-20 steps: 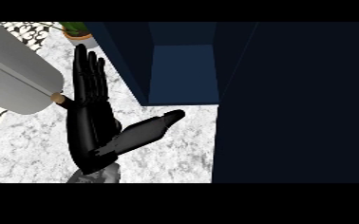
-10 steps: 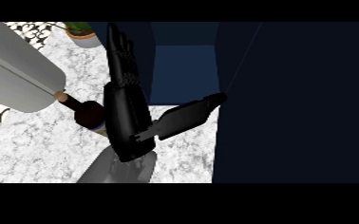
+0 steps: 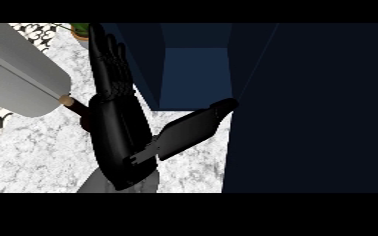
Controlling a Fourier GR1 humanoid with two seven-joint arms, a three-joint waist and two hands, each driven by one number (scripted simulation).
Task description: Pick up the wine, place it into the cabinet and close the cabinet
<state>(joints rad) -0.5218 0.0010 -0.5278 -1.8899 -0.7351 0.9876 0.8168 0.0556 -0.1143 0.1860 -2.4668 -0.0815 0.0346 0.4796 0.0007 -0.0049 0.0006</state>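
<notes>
Since my left hand (image 3: pixel 122 130) is flat, fingers (image 3: pixel 111 65) straight and pressed together, with only the thumb (image 3: pixel 193 129) tip touching the door (image 3: pixel 303 105) edge, I judge it could slip off and leave the cabinet (image 3: pixel 196 75) open. I can partly see the wine. The marbled surface (image 3: pixel 37 155) carries a grey utensil (image 3: pixel 26 80) at its left edge, near my hand, and a plant (image 3: pixel 80 29) at the far-left corner.

A kitchen is showing here: a white-and-grey marbled stone counter top (image 3: pixel 44 145) is lying beside a tall dark blue cabinet (image 3: pixel 295 105), and a small green potted plant (image 3: pixel 80 30) is standing at its far edge.
</notes>
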